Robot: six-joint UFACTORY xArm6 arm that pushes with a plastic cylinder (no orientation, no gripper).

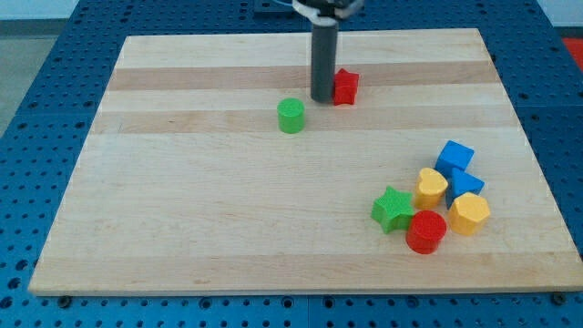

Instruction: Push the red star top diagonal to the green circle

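Observation:
The red star (345, 87) lies on the wooden board near the view's top, right of centre. The green circle (291, 116) stands to its lower left, a short gap away. My tip (322, 98) is down on the board, touching the red star's left side, and sits up and to the right of the green circle, apart from it.
A cluster sits at the view's lower right: a green star (393, 209), a red cylinder (425, 230), a yellow heart-like block (432, 187), a yellow hexagon (469, 214), and two blue blocks (455, 157) (466, 183). The board's top edge (310, 35) is close behind the rod.

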